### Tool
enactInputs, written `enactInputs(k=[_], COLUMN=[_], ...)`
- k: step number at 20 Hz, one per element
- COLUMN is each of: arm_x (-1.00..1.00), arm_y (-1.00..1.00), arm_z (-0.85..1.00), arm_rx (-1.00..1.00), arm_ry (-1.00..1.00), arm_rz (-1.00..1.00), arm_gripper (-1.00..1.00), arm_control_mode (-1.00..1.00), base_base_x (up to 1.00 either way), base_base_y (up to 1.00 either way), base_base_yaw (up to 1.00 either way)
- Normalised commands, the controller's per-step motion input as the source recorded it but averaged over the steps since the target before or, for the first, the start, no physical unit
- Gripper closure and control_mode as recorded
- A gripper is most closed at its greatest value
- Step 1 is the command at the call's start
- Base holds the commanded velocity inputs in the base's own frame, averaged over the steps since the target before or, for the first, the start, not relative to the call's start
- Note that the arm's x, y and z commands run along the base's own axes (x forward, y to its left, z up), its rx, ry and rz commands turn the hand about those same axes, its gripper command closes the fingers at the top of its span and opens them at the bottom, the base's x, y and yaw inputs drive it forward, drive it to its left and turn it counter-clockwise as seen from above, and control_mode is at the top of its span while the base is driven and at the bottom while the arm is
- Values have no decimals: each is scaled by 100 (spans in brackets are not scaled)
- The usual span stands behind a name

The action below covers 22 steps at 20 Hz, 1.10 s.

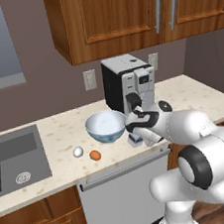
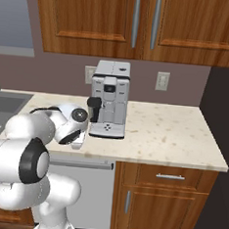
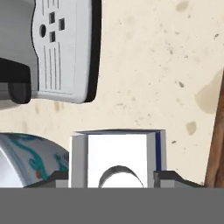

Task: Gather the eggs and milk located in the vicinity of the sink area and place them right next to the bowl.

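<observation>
- White with blue edging, the milk carton (image 3: 117, 159) sits squarely between the two dark fingers (image 3: 168, 178), one tip at each side wall, so the fingers are pinching the carton.
- In the left base view the gripper (image 1: 136, 137) is low over the front of the speckled counter (image 1: 191, 93), with the carton (image 1: 135, 140) just visible beneath it.
- The carton is just beside the bowl (image 1: 106, 126), on the bowl's right; in the hand view the bowl's blue-patterned outer wall (image 3: 30, 162) shows close at the carton's left.
- Whether carton and bowl touch cannot be told.
- The white egg (image 1: 77, 151) and the orange-brown egg (image 1: 94, 155) lie side by side on the counter, in front of the bowl and to its left, between it and the sink (image 1: 15, 159).
- The grey coffee machine (image 1: 129, 81) stands behind the bowl, near the wall.
</observation>
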Motion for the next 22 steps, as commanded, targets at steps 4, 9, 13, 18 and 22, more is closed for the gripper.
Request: enactInputs(k=[4, 9, 13, 18, 22], arm_x=[17, 20, 19, 16, 7], arm_y=[0, 0, 0, 0, 0], arm_z=[-1, -2, -4, -5, 0], arm_rx=[0, 0, 0, 0, 0], arm_ry=[-3, -1, 0, -1, -5], arm_rz=[0, 0, 0, 0, 0], arm_gripper=[100, 100, 100, 100, 100], arm_control_mode=[-100, -100, -100, -100, -100], base_base_x=[0, 0, 0, 0, 0], base_base_y=[0, 0, 0, 0, 0], base_base_yaw=[0, 0, 0, 0, 0])
